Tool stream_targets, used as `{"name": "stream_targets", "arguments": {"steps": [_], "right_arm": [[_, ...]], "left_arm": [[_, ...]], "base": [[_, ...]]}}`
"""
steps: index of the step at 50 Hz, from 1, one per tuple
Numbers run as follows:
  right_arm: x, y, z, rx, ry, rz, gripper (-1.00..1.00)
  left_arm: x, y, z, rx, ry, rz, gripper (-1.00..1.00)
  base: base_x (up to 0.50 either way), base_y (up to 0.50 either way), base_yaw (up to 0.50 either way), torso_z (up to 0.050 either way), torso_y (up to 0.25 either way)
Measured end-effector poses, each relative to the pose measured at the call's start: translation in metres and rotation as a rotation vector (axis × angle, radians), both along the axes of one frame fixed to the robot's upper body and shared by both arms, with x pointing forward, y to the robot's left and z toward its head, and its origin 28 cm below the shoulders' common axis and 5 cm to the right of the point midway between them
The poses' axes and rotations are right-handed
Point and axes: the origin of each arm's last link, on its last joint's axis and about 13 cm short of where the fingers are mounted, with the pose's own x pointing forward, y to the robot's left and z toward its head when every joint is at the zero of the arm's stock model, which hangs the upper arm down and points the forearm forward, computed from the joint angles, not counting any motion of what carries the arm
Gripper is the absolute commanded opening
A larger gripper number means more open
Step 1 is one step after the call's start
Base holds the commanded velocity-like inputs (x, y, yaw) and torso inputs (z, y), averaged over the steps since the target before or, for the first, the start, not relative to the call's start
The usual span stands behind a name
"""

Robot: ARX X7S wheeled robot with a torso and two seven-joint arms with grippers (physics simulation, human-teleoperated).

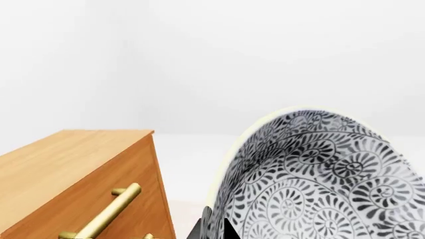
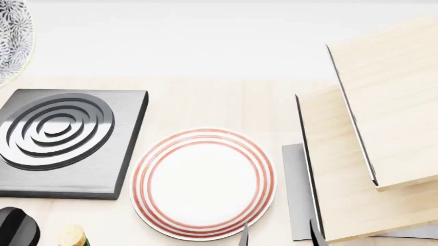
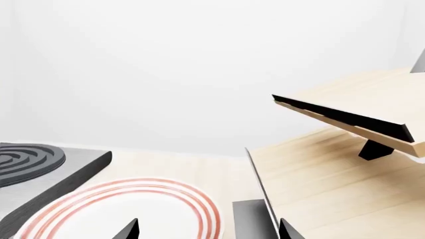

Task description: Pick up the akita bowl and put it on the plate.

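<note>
My left gripper [image 1: 216,230] pinched the akita bowl [image 2: 12,38] at ten o'clock from the plate [image 2: 203,183], far from my spread right gripper [image 2: 279,237].

Only dark, pointed tips of the right gripper [image 3: 207,230] show, black and wedge-shaped, with flat matte faces
</note>
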Motion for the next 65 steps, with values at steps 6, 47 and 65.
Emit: {"name": "stream_targets", "arguments": {"steps": [6, 47, 65], "right_arm": [[0.000, 0.001, 0.000, -0.003, 0.001, 0.001, 1.00], [0.000, 0.000, -0.004, -0.001, 0.009, -0.001, 1.00], [0.000, 0.002, -0.006, -0.005, 0.014, 0.012, 1.00]], "left_arm": [[0.009, -0.011, -0.001, -0.019, 0.010, -0.049, -1.00], [0.051, -0.094, -0.023, -0.303, 0.173, -0.458, -1.00], [0.055, -0.116, -0.030, -0.499, 0.275, -0.528, -1.00]], "base": [[0.00, 0.00, 0.00, 0.000, 0.000], [0.00, 0.00, 0.00, 0.000, 0.000], [0.00, 0.00, 0.00, 0.000, 0.001]]}}
